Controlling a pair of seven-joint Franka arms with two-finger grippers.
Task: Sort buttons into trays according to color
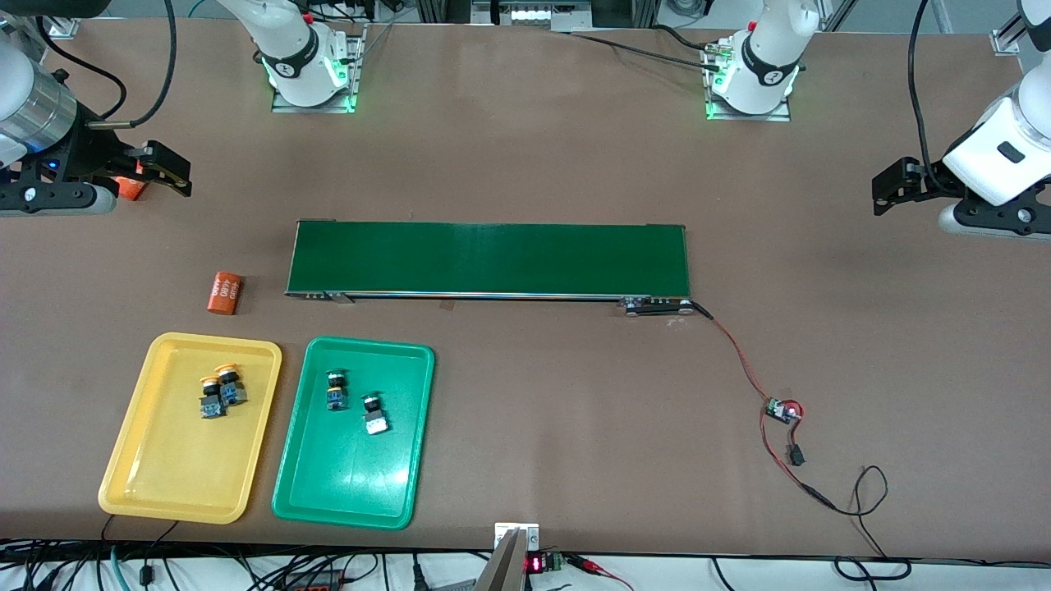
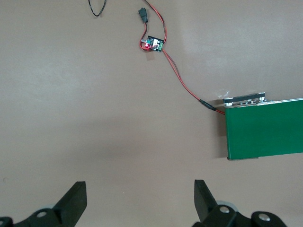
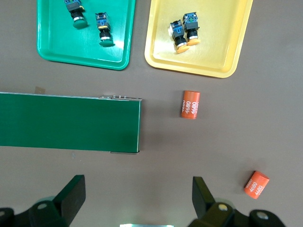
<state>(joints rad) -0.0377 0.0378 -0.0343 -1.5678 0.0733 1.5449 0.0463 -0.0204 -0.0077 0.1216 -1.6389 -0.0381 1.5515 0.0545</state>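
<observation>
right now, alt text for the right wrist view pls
Two yellow-capped buttons lie in the yellow tray and two green-capped buttons in the green tray. The open right gripper hangs over bare table near the conveyor belt and two orange cylinders.

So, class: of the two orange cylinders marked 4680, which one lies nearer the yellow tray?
The orange cylinder lying on the table between the conveyor belt's end and the yellow tray. The other cylinder sits under the right gripper.

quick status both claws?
Left claw: open, empty, over bare table past the conveyor belt's end.
Right claw: open, empty, over bare table.
</observation>
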